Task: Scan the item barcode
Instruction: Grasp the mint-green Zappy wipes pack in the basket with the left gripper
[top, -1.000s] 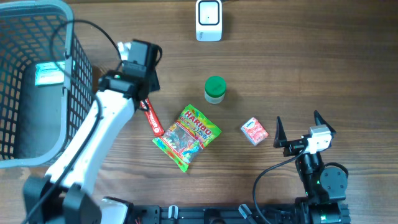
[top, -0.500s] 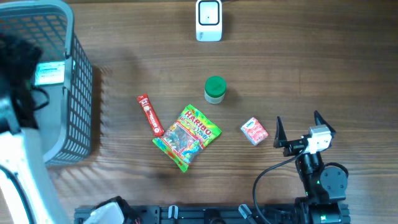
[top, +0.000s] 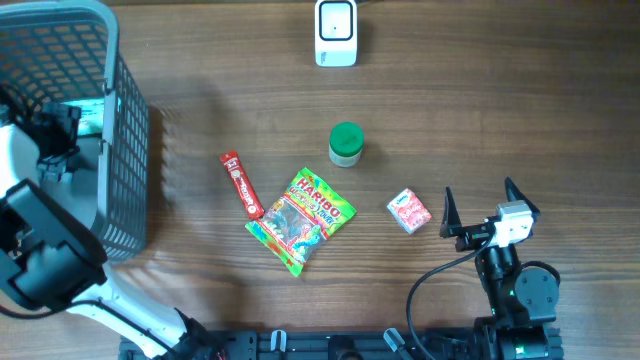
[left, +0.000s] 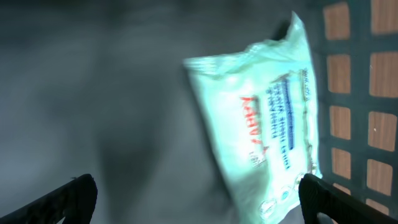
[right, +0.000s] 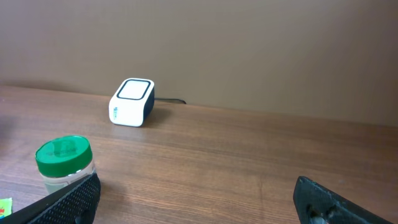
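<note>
Wooden tabletop (top: 500, 100) holds a white box scanner (top: 336, 32) at the far edge; the left gripper (left: 199, 200) hangs open over a pale green wipes packet (left: 261, 118) in the grey mesh basket (top: 125, 150), apparently about to grasp the packet, while the yellow sweets bag (top: 300, 218) looks unscanned, right gripper (top: 481, 206) open.

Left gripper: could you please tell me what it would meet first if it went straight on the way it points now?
Most likely the pale green packet lying in the grey basket: the left gripper, jaws open, points down at it. The blur leaves the depth unclear.
</note>
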